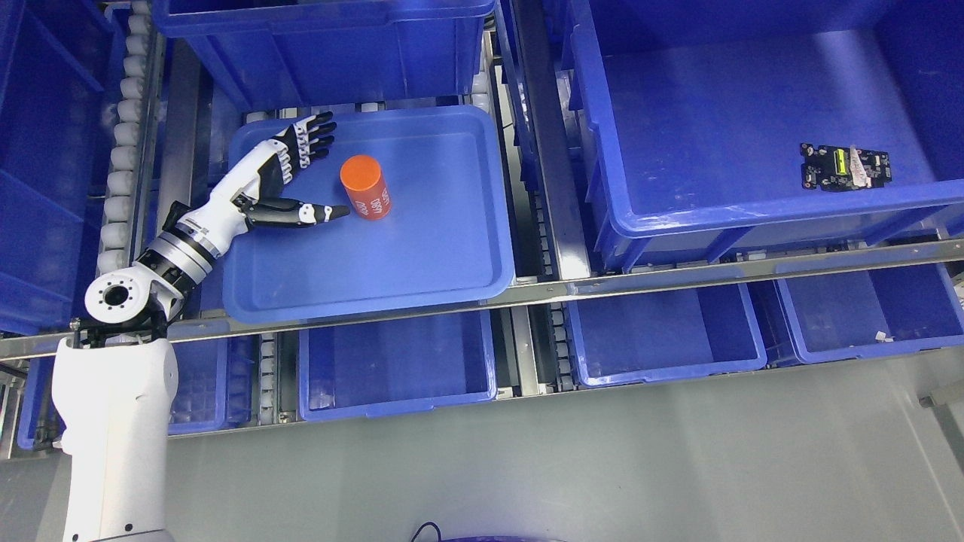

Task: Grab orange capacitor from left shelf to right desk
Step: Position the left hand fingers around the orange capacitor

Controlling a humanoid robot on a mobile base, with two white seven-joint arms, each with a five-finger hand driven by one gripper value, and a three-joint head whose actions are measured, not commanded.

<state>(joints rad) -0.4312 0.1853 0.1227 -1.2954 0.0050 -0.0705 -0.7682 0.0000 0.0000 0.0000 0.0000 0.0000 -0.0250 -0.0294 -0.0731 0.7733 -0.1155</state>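
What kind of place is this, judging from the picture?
Probably a parts store or factory picking station. Blue bins stand on a roller rack; one holds a circuit board, and a tray carries an orange capacitor beside the open left hand.

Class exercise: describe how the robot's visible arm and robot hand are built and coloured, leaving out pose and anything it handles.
The left arm has a smooth white shell, a round silver joint with a dark centre hole, and a ringed silver-and-black wrist. The left robot hand has a white back, with black segmented fingers showing pale knuckle sections. No loose cables show on the arm. The right arm is out of view.
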